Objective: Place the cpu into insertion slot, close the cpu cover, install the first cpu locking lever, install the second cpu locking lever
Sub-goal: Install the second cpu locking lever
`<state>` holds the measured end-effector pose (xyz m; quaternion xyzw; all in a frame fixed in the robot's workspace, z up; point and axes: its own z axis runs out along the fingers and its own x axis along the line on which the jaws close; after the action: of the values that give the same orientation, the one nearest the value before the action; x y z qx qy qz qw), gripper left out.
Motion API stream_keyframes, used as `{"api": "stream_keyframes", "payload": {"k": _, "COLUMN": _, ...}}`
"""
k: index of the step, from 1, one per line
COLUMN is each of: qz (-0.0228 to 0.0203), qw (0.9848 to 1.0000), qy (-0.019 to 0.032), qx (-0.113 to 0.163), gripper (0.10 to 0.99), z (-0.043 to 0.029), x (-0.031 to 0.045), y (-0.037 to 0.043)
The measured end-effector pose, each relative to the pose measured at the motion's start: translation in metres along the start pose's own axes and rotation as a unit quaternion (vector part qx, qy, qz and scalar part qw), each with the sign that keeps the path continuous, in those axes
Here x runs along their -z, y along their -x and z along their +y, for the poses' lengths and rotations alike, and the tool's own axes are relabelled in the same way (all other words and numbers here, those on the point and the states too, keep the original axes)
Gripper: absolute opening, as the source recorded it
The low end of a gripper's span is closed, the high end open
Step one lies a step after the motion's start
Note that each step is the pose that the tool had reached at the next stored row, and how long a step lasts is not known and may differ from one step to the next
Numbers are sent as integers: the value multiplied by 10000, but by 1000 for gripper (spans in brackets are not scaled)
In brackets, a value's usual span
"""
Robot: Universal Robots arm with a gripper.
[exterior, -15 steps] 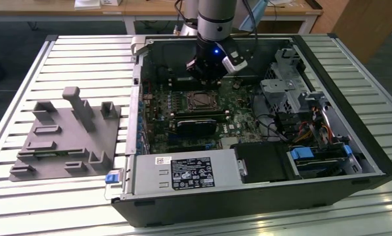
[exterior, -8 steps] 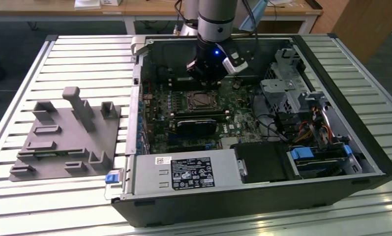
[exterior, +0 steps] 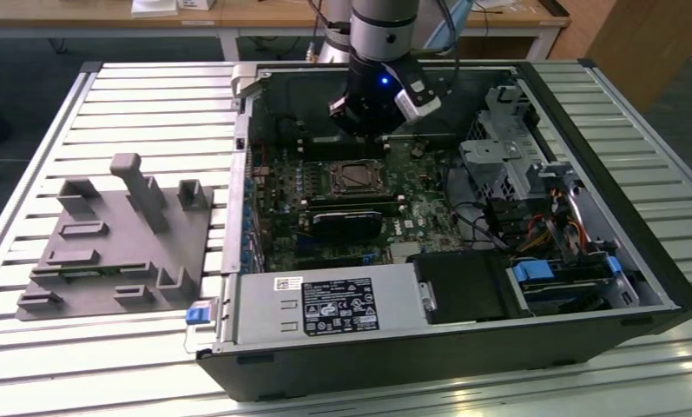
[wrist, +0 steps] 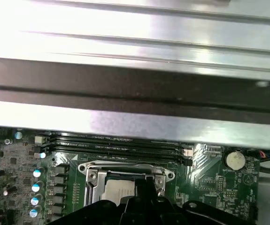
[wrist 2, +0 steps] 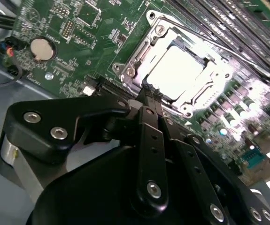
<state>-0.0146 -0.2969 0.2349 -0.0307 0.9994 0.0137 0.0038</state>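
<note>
CPU point(wrist 2: 174, 75) already sitting in insertion slot point(wrist 2: 196, 97) under shut cpu cover point(wrist 2: 139, 58), upper middle of second wrist view; gripper point(wrist 2: 149, 96) fingers pinched together at its edge, probably working a locking lever; needs gentle, steady push.

From the exterior view we look down, high and well back, into the open computer case point(exterior: 462, 217). Both wrist views sit close above the motherboard point(wrist 2: 78, 42), sharing the socket point(wrist 2: 174, 70).
</note>
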Motion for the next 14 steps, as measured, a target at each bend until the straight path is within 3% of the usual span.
{"api": "stream_keyframes", "payload": {"k": 6, "qz": 0, "qw": 10000, "qy": 0, "qx": 1, "gripper": 106, "z": 1, "x": 154, "y": 2}}
{"api": "stream_keyframes", "payload": {"k": 11, "qz": 0, "qw": 10000, "qy": 0, "qx": 0, "gripper": 106, "z": -51, "x": 157, "y": -2}}
{"api": "stream_keyframes", "payload": {"k": 14, "qz": 0, "qw": 10000, "qy": 2, "qx": 0, "gripper": 106, "z": -154, "x": 158, "y": -8}}
